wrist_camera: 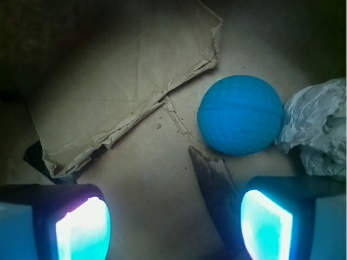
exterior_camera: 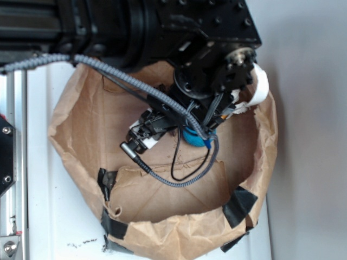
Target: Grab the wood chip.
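Glowing pads (wrist_camera: pixel 84 230) of the end effector (wrist_camera: pixel 173 227) spread wide, released, gripping nothing. Between them, nearer the right pad: wood chip (wrist_camera: pixel 214 184), dark, tapered, flat on the brown paper floor (wrist_camera: pixel 146 179), tip pointing toward the blue ball (wrist_camera: pixel 240 115) just beyond. Probably light, stiff, rough enough not to slip, perhaps brittle at the thin tip. Best pinched across the wider lower part, clear of the ball and crumpled white paper (wrist_camera: pixel 317 127).

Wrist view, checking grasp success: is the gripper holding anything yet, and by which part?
Nothing is held. The gripper is open, and the wood chip lies on the paper between its pads, close to the right one.
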Available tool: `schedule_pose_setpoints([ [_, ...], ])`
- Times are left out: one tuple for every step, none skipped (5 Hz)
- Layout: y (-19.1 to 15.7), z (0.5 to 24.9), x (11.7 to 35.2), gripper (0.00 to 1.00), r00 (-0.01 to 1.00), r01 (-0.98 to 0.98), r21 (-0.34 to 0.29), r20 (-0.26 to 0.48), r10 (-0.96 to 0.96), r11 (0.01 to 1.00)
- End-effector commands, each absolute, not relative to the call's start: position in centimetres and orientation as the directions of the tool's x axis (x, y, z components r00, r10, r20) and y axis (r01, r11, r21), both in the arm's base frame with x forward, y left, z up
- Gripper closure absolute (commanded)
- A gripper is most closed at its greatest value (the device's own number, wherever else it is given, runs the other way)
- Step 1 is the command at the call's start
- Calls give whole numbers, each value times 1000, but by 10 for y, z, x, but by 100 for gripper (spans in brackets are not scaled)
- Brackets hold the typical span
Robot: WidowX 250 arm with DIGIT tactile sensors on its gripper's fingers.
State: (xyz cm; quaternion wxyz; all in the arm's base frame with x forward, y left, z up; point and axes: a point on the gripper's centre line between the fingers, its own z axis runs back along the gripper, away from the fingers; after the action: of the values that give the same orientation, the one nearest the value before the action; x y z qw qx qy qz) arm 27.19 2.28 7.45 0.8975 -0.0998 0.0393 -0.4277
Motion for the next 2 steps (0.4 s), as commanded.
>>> schedule_pose_setpoints([
  [37,57,279,0,641,765,-117,59,-765,633],
  [42,51,288,0,673,739,-87,41,-739,668],
])
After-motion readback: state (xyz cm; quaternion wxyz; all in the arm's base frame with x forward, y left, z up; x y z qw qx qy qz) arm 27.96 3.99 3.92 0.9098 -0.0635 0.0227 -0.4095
